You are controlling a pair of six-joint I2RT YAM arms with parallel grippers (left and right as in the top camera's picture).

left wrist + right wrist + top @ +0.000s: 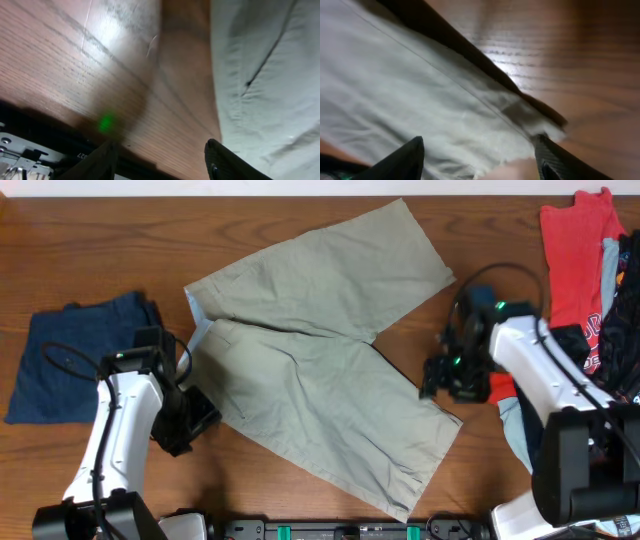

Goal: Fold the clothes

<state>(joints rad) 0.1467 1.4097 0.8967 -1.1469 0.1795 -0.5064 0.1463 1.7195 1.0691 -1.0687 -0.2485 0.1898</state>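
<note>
The left gripper (161, 161) is spread wide with nothing between its fingers. It hovers over bare table (75, 60), just beside the shorts (270, 75) at their waist end. The right gripper (479, 161) is equally wide and empty, above a hem corner of one leg. The shorts lie flat at mid-table, legs splayed apart. No fold looks made yet, so the whole job seems left to do.
</note>
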